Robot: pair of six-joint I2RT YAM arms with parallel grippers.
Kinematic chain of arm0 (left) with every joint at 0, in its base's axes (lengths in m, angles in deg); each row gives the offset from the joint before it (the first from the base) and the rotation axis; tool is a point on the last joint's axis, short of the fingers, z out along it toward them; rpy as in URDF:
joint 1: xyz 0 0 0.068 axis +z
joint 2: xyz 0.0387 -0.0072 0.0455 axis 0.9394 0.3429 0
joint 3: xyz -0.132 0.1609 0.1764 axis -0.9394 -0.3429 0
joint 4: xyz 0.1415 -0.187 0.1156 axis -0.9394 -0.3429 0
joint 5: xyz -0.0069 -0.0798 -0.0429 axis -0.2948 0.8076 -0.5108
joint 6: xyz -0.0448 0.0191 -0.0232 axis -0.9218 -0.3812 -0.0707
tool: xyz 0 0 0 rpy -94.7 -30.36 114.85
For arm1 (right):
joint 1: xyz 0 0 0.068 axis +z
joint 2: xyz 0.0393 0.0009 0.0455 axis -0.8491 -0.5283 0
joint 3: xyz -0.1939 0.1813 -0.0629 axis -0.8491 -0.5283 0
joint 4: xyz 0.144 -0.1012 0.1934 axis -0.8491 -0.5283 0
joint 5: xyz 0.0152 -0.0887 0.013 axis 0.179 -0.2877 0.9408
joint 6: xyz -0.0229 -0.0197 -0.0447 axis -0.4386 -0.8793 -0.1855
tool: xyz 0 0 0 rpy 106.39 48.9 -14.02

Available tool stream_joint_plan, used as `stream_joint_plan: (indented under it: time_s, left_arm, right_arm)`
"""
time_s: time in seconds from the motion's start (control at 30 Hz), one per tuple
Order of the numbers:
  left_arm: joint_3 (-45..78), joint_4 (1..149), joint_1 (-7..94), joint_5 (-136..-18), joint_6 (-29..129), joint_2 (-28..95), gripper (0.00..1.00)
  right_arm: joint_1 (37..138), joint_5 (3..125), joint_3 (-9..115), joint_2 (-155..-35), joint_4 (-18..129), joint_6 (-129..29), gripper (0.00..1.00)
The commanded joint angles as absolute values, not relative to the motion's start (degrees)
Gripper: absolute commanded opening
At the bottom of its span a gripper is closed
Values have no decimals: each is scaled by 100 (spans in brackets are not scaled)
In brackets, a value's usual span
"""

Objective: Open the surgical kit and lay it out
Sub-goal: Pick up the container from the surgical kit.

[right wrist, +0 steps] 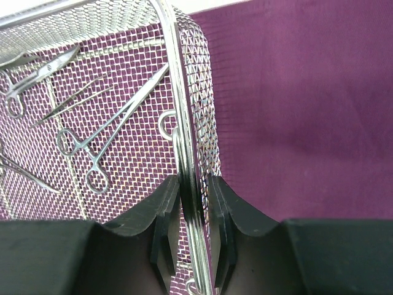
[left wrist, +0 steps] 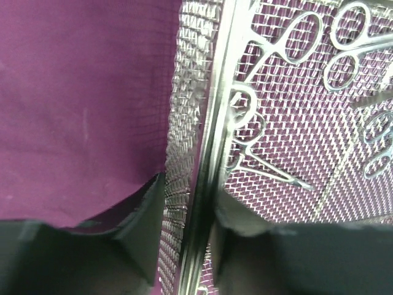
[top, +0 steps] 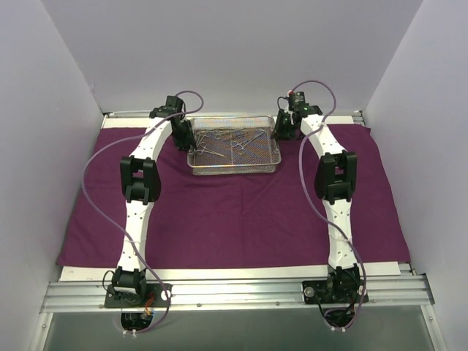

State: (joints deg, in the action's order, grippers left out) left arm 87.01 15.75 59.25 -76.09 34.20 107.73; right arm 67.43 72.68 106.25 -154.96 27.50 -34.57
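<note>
Wire-mesh tray [top: 234, 168] rests on the spread purple cloth [top: 234, 227], with one end wall between the fingers of each tool. The right tool [right wrist: 193, 190] is nearly closed, pinching its wall. The left tool [left wrist: 187, 212] is part-open astride its wall and not visibly gripping. Steel instruments [left wrist: 264, 160] lie loose just inside both tools. Likely risk: lifting with one side unclamped would tilt the tray, sliding the instruments into a heap or over the rim. Flat, bare cloth lies outward of each tool and back toward the arm bases.
</note>
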Motion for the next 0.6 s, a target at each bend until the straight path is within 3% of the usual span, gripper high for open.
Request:
stream_joint_plan:
  time_s: [0.0, 0.13, 0.43, 0.57]
  left_arm:
    - [9116, 1689, 6037, -7465, 3339, 10950, 34]
    - [9256, 1829, 6125, -7307, 3269, 11081, 20]
    - [9818, 2286, 6257, -6613, 3225, 11609, 28]
    - [9881, 2427, 6292, -6463, 3154, 11636, 26]
  right_arm:
    - [6532, 6843, 10916, -15864, 2500, -3455, 0]
    - [6479, 6807, 10995, -15960, 2508, -3456, 0]
    - [6435, 6930, 10978, -16207, 2692, -3333, 0]
    - [6444, 6948, 11030, -16198, 2736, -3297, 0]
